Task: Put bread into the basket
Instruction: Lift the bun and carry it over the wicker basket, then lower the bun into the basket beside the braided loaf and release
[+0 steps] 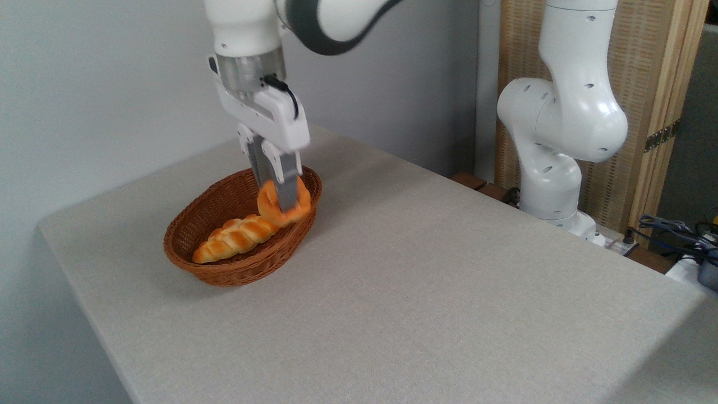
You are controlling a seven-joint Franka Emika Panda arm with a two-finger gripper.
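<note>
The brown wicker basket point(193, 261) sits on the left part of the grey table. A long braided golden loaf point(235, 238) lies inside it. The bread point(268, 205), a small round orange bun, is held over the basket's right end, just above the loaf's tip. My gripper point(279, 203) points straight down with its fingers point(287, 182) shut on the bun, which is tilted on edge between them. Whether the bun touches the basket's rim behind it I cannot tell.
The grey table point(426, 269) stretches wide to the right and front of the basket. The arm's white base point(552, 157) stands past the table's far right edge, with cables point(679, 227) at the far right.
</note>
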